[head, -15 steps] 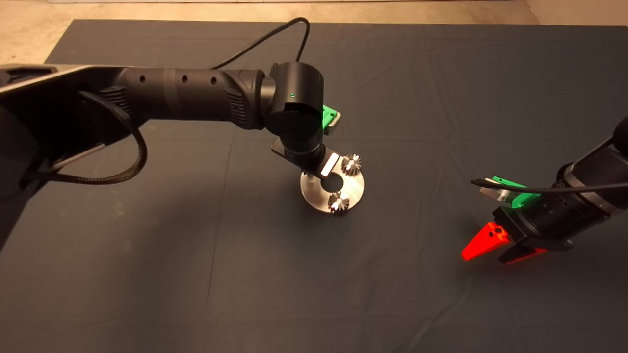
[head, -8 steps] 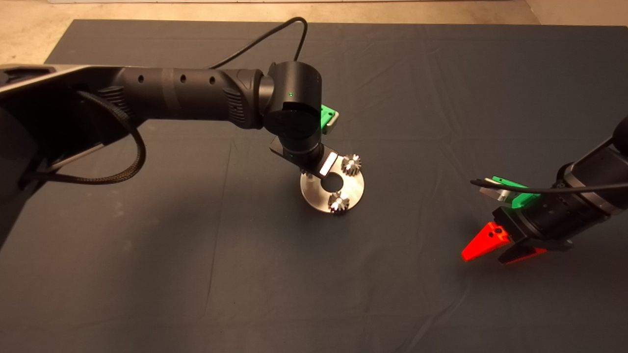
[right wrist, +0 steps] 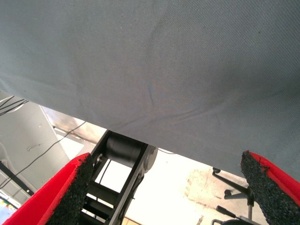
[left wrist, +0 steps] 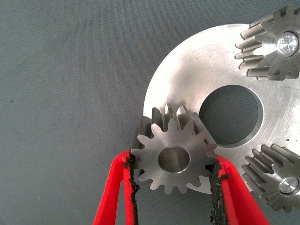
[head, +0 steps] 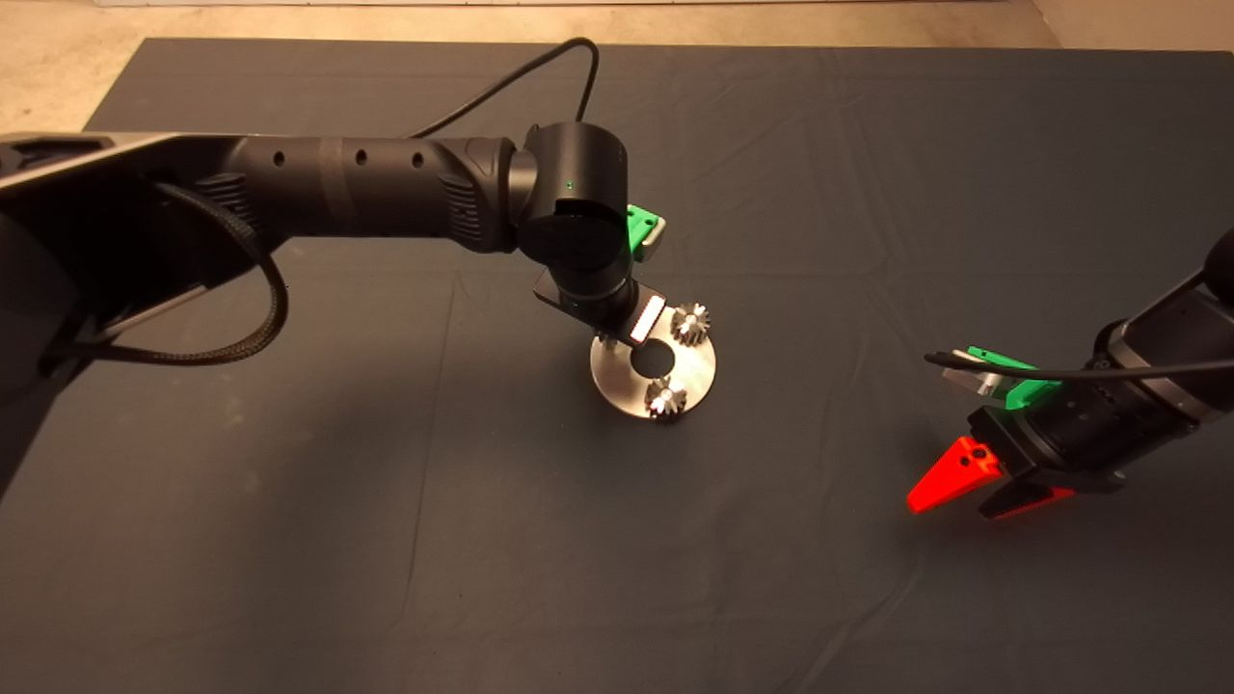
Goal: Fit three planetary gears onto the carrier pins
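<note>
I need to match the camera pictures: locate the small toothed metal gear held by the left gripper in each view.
Head view: hidden beneath the left arm's wrist, at the shiny round metal disc.
Left wrist view: gear clamped between red fingers, over the disc's edge.
Right wrist view: not in it.
Shared landmark: the disc's centre hole.

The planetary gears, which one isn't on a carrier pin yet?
The gear clamped in the left gripper: its centre hole is empty, while the other two show pin ends.

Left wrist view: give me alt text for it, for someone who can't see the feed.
The left hand grips a third planetary gear by its teeth, over the rim of the shiny carrier disc. Two other gears already sit on pins beside the disc's centre hole, above a dark mat.
</note>
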{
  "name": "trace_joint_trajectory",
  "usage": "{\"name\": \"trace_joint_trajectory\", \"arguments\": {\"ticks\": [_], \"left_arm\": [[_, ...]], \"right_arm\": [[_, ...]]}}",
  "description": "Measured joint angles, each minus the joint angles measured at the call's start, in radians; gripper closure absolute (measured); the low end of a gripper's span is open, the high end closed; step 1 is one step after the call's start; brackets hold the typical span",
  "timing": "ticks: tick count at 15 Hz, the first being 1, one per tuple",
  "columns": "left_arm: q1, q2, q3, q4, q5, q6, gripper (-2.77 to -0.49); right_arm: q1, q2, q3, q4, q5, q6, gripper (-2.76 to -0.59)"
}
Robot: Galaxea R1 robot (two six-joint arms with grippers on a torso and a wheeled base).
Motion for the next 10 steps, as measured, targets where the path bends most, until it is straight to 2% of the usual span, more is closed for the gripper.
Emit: {"name": "trace_joint_trajectory", "arguments": {"ticks": [4,8,10], "left_arm": [[0.000,-0.001,0.000,0.000,-0.002,0.000,-0.65],[0.019,-0.004,0.001,0.000,-0.003,-0.001,-0.65],[0.020,-0.009,0.004,0.000,-0.003,-0.003,-0.65]], "right_arm": [[0.000,0.000,0.000,0.000,0.000,0.000,-2.33],[0.000,0.000,0.000,0.000,0.000,0.000,-2.33],[0.000,-0.001,0.000,0.000,0.000,0.000,-2.33]]}}
